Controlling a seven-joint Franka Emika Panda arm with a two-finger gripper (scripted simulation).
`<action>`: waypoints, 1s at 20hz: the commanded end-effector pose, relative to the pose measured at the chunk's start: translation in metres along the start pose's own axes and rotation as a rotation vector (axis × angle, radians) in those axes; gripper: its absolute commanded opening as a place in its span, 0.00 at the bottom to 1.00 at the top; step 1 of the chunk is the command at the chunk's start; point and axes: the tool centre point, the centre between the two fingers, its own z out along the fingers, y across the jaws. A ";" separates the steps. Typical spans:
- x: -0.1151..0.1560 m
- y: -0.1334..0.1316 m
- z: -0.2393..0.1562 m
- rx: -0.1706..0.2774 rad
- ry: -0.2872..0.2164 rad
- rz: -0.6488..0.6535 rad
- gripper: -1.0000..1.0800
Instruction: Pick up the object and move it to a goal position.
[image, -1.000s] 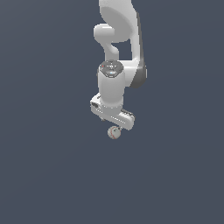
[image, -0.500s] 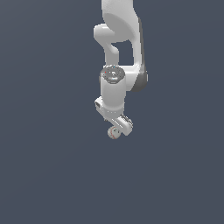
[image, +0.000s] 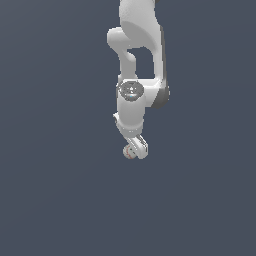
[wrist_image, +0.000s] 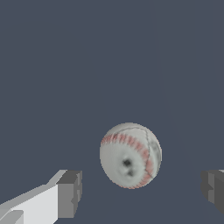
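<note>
Left fingertip: In the wrist view my left fingertip (wrist_image: 70, 193) stood clearly apart from the ball, with bare grey floor between them.

Baseball: The baseball (wrist_image: 130, 155) lay on the plain grey floor (wrist_image: 109, 52), between my two fingertips, not touching either of them. Its red stitching curved over the upper side and down one side. In the exterior view the baseball (image: 129, 152) was seen just under my hand, partly hidden by it.

Right fingertip: My right fingertip (wrist_image: 213, 188) was at the edge of the wrist view, also well apart from the ball. The ball seemed to sit somewhat nearer to the left one.

Gripper: My gripper (wrist_image: 142, 190) was spread wide and had hold of nothing. The gap was much wider than the ball.

Arm: In the exterior view my arm (image: 137, 65) reached down from above, and my gripper (image: 136, 149) pointed to the floor.

Risk: I judged that the ball was not centred in the gap, so one finger could touch it first and push it, and a round ball rolls away easily. I could not tell if my fingertips were already low enough; closing too high could squeeze the ball out downwards.
</note>
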 end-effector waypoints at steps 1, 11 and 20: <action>-0.001 0.000 0.003 -0.002 0.000 0.046 0.96; -0.003 0.001 0.009 -0.006 -0.001 0.128 0.96; -0.003 0.001 0.027 -0.006 -0.001 0.126 0.96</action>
